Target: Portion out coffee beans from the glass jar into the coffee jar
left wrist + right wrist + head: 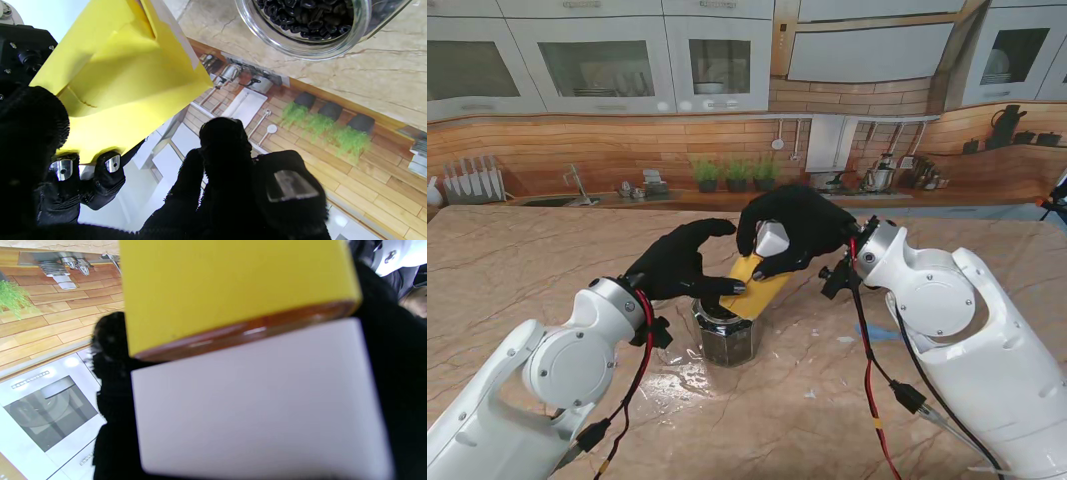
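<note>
A marbled beige worktop (517,270) fills the stand's view, glossy, veined in brown, with a wet-looking sheen near the edge closest to me. Behind it runs a printed kitchen backdrop (627,140): wood-plank wall, white cabinets, small green plants (735,172).

Mid-worktop stands the glass jar (725,335), clear, faceted, with a dark load of coffee beans (307,16) showing through its round mouth in the left wrist view. Its mouth is open, the thick rim catching the light.

Above the jar, tilted, is the coffee jar (757,285): a yellow body with flat sides and a white squared cap (772,240). In the right wrist view an amber band (247,333) separates yellow from white. Its lower yellow end dips toward the glass jar's mouth; whether it touches the rim I cannot tell.

The right hand (802,232), in a black knitted glove, wraps around the cap end, fingers curled firmly on it. The left hand (677,265), gloved the same, sits just over the glass jar's left side, fingers bent and apart, reaching toward the yellow body; whether it actually grips anything I cannot tell. White arm shells (967,330) rise from both near corners, red and black cables (872,385) trailing.
</note>
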